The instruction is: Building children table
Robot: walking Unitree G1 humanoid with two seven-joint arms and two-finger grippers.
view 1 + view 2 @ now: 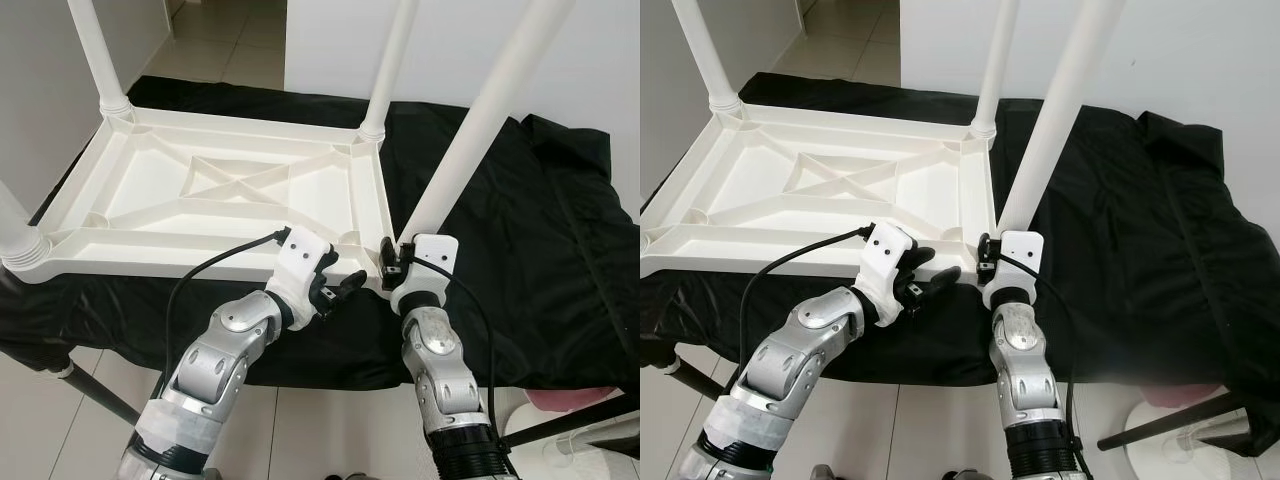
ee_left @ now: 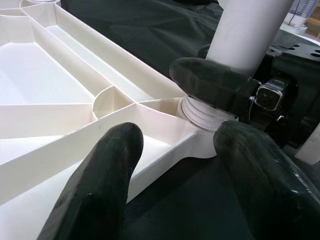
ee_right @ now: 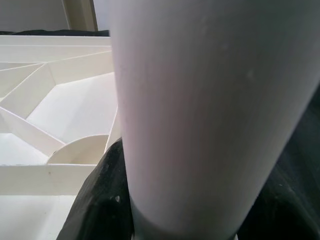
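I am counting one white tabletop (image 1: 150, 200), lying upside down with its ribbed underside showing. Four white legs are standing up from its corners — one far-left leg (image 1: 98, 50), one far-right leg (image 1: 390, 60), one near-right leg (image 1: 480, 130) and one near-left leg (image 1: 15, 235), the last showing at the frame edge. One black cloth (image 1: 520, 230) is lying beneath. I am counting two grippers of mine — my left gripper (image 1: 338, 288) and my right gripper (image 1: 390, 265) — and one black cable (image 1: 215, 262) running along each arm, two in all.

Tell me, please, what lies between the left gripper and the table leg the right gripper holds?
Just the tabletop's corner, black cloth and a finger of the right gripper, seen in the left wrist view.
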